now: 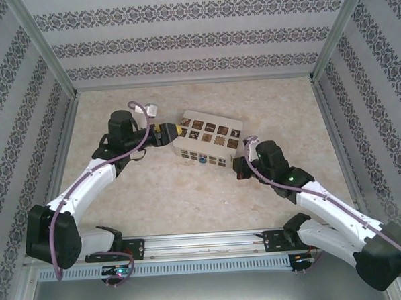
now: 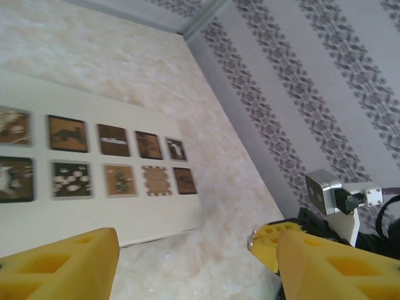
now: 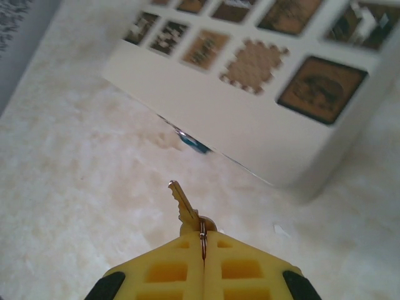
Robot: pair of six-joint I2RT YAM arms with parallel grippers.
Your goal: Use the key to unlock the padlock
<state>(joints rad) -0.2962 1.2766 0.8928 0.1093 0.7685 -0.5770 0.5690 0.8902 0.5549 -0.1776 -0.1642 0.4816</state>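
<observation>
The tiny teal-blue padlock [image 3: 194, 145] hangs on the near side of the white box [image 3: 250, 125], mostly hidden under its edge. From above, the padlock [image 1: 202, 159] is a blue speck against the box [image 1: 207, 140]. My right gripper [image 3: 203, 236] is shut on a brass key [image 3: 182, 203] whose blade points toward the padlock, a short way off. The right gripper [image 1: 240, 168] sits just right of the box's near corner. My left gripper [image 2: 187, 259] is open, one yellow finger [image 2: 62, 269] beside the box [image 2: 125, 212]. The left gripper [image 1: 165, 134] is at the box's left end.
The box top carries several brown patterned squares [image 2: 119, 139]. Patterned walls [image 1: 194, 36] and metal posts enclose the marble-look table [image 1: 190, 204]. In the left wrist view, the right arm's wrist camera [image 2: 325, 194] stands close on the right.
</observation>
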